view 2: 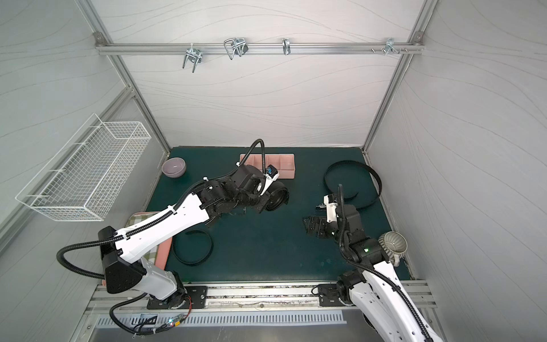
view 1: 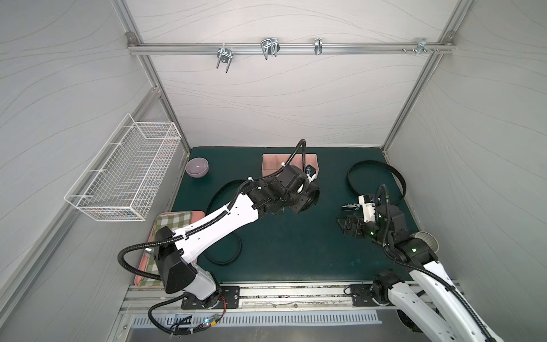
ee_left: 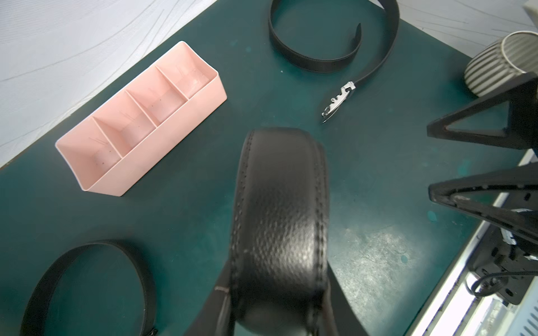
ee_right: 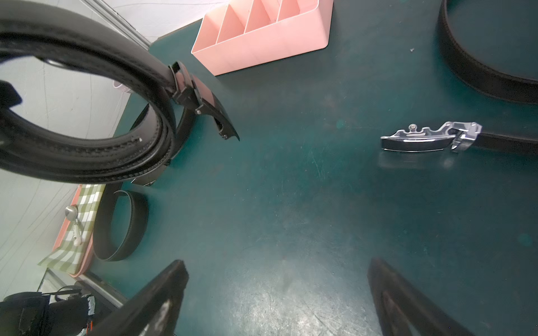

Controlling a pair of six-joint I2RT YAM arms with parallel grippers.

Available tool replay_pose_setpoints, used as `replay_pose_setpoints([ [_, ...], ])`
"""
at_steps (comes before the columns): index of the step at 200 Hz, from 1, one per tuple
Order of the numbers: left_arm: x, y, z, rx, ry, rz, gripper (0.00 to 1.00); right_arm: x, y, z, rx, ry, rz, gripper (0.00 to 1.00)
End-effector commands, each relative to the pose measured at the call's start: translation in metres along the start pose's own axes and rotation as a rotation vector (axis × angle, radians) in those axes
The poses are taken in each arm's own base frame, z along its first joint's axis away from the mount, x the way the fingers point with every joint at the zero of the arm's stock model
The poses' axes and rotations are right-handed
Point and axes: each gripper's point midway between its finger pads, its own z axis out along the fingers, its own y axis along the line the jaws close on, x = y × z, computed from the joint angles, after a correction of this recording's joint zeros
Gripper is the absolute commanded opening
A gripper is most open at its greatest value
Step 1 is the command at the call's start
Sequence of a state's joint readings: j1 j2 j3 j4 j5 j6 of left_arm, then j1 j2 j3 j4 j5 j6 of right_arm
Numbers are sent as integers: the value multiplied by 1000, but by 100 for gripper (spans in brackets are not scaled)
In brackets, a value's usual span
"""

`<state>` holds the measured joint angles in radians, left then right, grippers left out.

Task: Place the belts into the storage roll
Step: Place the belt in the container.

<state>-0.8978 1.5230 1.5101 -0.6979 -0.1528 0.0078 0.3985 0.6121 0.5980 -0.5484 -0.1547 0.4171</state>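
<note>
**Top views.**
- Storage roll (view 1: 270,165) (view 2: 285,174): a long pale-pink box on the green mat (view 1: 296,251). The left arm crosses over part of it.
- Coiled belt (view 1: 311,196) (view 2: 278,200): a tight black ring at the left arm's tip. It sits just in front of the roll, not in it.
- Loose belt (view 1: 370,161) (view 2: 349,163): a wide, open black curve near the roll's right-arm end.
- Third belt (view 1: 220,261) (view 2: 192,262): a rounder loop, well apart from the roll on the left-arm side.
- Right gripper (view 1: 340,227): fingers spread, well apart from the roll.

**Left wrist.**
- Left gripper (ee_left: 279,305): pinches the coiled belt (ee_left: 279,218) across its width, one finger on each edge.
- The strap is grained black leather with stitching along both edges. It is held clear of the mat, near the roll's long side.
- The roll (ee_left: 163,136) has three dividers and four compartments. Their pink floors are bare and faintly scuffed.
- Silver buckle (ee_left: 337,99): lies flat at the loose belt's end, off the roll's end.

**Right wrist.**
- The right gripper's fingers (ee_right: 163,296) stand wide apart over bare mat.
- The coiled belt (ee_right: 87,139) shows several stacked wraps. A dark buckle (ee_right: 203,101) hangs from the outer wrap, near the roll's corner (ee_right: 262,43).
- The silver buckle (ee_right: 422,139) has a chrome clasp and a glossy black face.
- The third belt (ee_right: 128,227) stands on edge as a loop, well apart from the roll.
</note>
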Motion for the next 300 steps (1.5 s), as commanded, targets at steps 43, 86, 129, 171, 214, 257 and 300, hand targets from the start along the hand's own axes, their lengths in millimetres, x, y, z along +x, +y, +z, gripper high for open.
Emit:
replay_pose_setpoints([
  [43,-57,53,-15,-147,-159,-23,11,1,10,16,-83,27,13,99],
  [86,-65,95,-14,-205,-171,-91,11,5,15,30,-129,79,16,99],
  [129,-71,143,-12,-259,-183,-167,11,8,19,43,-173,129,18,99],
  [171,-72,198,-11,-318,-190,-253,10,6,18,52,-183,149,14,99],
  [214,-81,240,0,-386,-208,-298,9,1,18,56,-215,151,51,99],
  [257,-83,274,25,-413,-204,-348,7,-4,15,54,-222,146,73,99],
  [300,-70,285,59,-425,-168,-388,6,1,11,59,-216,161,89,99],
])
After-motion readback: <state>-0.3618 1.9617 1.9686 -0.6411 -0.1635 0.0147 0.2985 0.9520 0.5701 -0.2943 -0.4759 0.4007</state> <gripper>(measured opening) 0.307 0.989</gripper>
